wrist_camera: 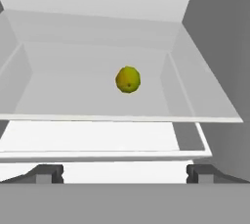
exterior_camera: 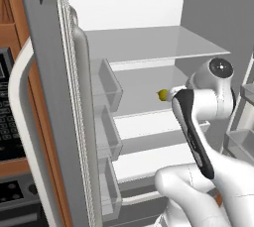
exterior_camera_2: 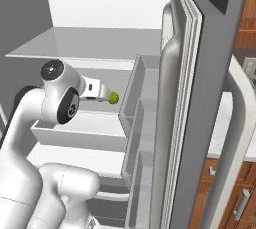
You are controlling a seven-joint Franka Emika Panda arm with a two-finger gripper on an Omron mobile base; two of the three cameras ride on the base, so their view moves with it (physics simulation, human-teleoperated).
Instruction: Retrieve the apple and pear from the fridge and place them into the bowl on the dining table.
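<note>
The fridge [exterior_camera: 149, 47] stands open with its white shelves showing. The pear [wrist_camera: 128, 79], a small yellow-green fruit, lies alone on a middle shelf, towards the front. It also peeks out beside my hand as the pear [exterior_camera: 162, 94] and the pear [exterior_camera_2: 114, 98]. My gripper [wrist_camera: 124, 174] is open; its two dark fingertips stand wide apart with nothing between them. It is level with the shelf's front edge, short of the pear and pointing at it. The apple, the bowl and the dining table are out of view.
The left fridge door [exterior_camera: 49, 97] and the right fridge door [exterior_camera_2: 200, 98] are swung out on both sides, each with clear door bins [exterior_camera_2: 142, 93]. A black oven panel [exterior_camera: 7, 122] sits to the left. A white counter top [exterior_camera_2: 225, 123] over wooden cabinets lies to the right.
</note>
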